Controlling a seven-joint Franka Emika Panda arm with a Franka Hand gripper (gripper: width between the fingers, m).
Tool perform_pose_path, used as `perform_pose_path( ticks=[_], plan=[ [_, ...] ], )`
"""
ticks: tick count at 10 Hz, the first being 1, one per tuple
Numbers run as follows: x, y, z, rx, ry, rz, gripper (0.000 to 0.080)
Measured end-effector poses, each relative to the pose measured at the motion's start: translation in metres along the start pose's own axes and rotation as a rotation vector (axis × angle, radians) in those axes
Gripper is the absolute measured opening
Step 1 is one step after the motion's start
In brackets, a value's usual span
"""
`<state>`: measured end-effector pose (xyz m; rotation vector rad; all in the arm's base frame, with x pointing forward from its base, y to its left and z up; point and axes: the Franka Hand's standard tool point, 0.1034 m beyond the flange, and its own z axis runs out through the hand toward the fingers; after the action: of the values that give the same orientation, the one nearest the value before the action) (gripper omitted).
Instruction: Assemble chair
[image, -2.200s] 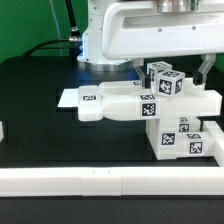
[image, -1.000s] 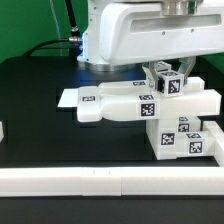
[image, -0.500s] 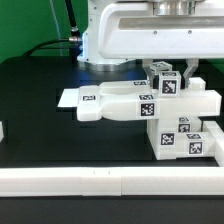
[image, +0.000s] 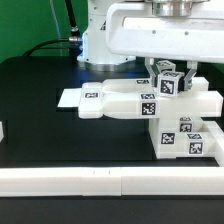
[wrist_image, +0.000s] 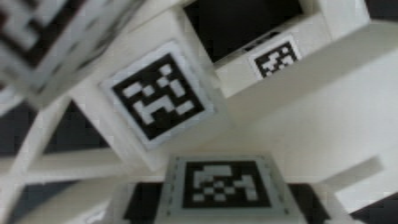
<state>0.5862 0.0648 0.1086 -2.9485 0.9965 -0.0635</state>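
Black tabletop, with a white rail (image: 110, 182) along its front edge and the marker board (image: 70, 98) lying flat behind. On the exterior view's right stands the chair (image: 160, 112), a half-built stack of tagged white blocks with 2 long pieces jutting toward that view's left. The gripper (image: 172, 70) sits closed on the chair's topmost tagged block. The wrist view shows the tagged block between the finger pads.
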Motion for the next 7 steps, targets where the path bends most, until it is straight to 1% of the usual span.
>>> perform_pose_path(
  ticks=[6, 7],
  plan=[
    [-0.0001, -0.0001, 0.0002, 0.007, -0.007, 0.311, 0.0271],
    [-0.0005, -0.0003, 0.0003, 0.011, -0.013, 0.419, 0.0271]
  ],
)
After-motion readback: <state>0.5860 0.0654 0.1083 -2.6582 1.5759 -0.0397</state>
